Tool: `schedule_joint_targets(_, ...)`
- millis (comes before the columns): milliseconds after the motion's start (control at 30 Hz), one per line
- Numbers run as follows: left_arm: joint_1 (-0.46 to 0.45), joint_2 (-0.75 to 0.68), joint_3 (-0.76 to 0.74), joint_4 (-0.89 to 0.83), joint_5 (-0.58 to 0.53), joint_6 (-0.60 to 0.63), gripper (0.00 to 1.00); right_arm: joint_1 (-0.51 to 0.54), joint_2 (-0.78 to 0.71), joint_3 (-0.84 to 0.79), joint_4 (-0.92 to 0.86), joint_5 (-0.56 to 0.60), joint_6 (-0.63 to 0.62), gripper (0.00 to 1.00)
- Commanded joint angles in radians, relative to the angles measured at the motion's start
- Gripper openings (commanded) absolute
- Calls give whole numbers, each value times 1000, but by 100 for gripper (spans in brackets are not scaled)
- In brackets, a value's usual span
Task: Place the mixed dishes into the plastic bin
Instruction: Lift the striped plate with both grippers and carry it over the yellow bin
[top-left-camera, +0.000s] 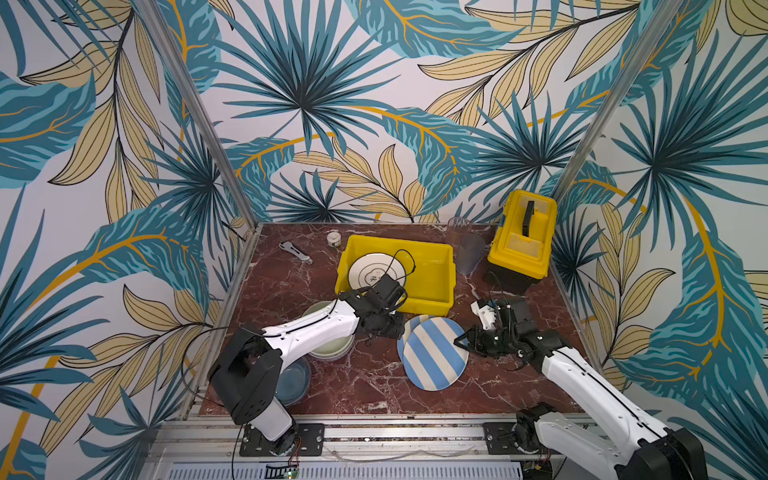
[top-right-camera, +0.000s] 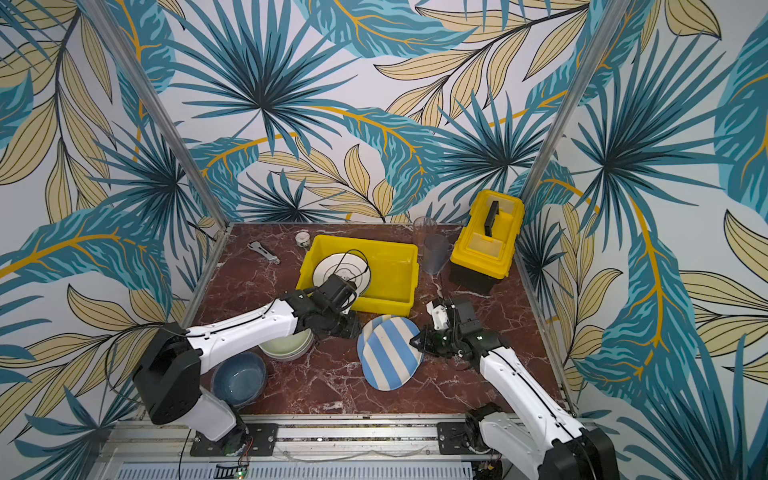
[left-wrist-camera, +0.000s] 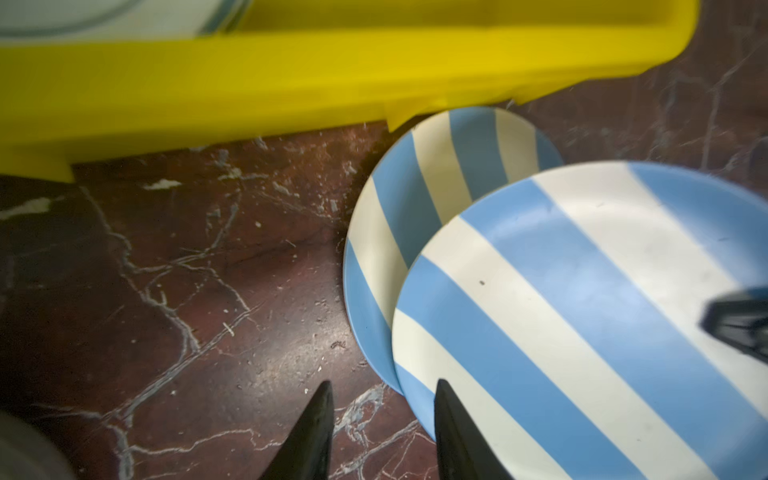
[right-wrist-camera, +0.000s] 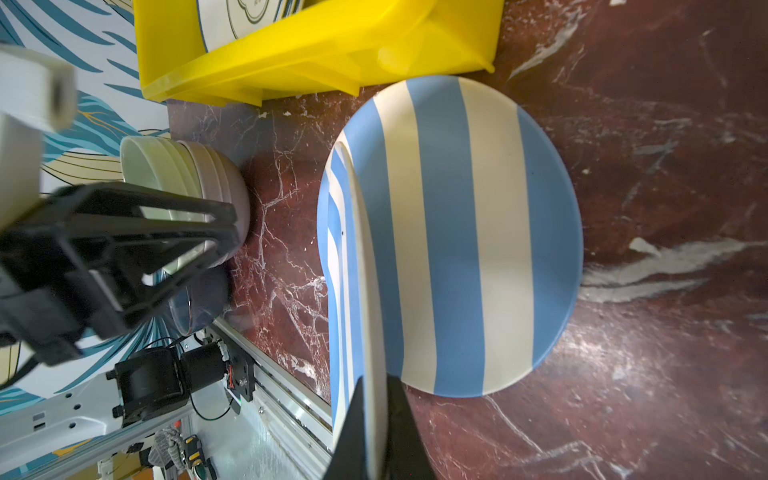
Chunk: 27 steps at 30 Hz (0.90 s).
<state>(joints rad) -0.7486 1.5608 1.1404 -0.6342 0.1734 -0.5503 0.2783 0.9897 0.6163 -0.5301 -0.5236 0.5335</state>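
Two striped plates (top-left-camera: 434, 353) overlap on the surface (top-left-camera: 332, 374) just beside the yellow bin (top-left-camera: 428, 303); my right claw (right-wrist-camera: 376, 386) pinches the upper one's rim, my left claw (left-wrist-camera: 384, 386) hangs parted, empty.

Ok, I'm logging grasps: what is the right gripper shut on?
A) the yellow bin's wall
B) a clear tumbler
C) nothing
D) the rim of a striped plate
D: in the right wrist view the right gripper pinches the rim of a blue-and-cream striped plate, seen edge-on between its fingers.
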Motion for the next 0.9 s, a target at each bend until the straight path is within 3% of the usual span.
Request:
schedule_joint_targets(0, 39, -71, 34, -74, 73, 49, 43, -1, 1, 46, -60, -64, -46, 1)
schedule_joint_targets(133, 106, -128, 41, -110, 125, 74, 46, 0, -5, 82, -39, -119, -54, 1)
schedule_joint_targets(400, 332, -204, 32, -153, 167, 106, 51, -1, 12, 184, 76, -234, -34, 1)
schedule_joint_targets(633, 487, -210, 81, -151, 112, 133, 61, -1, 109, 352, 158, -147, -18, 0)
schedule_joint_targets(867, 597, -130, 167, -134, 48, 220, 67, -1, 326, 535, 279, -17, 27, 0)
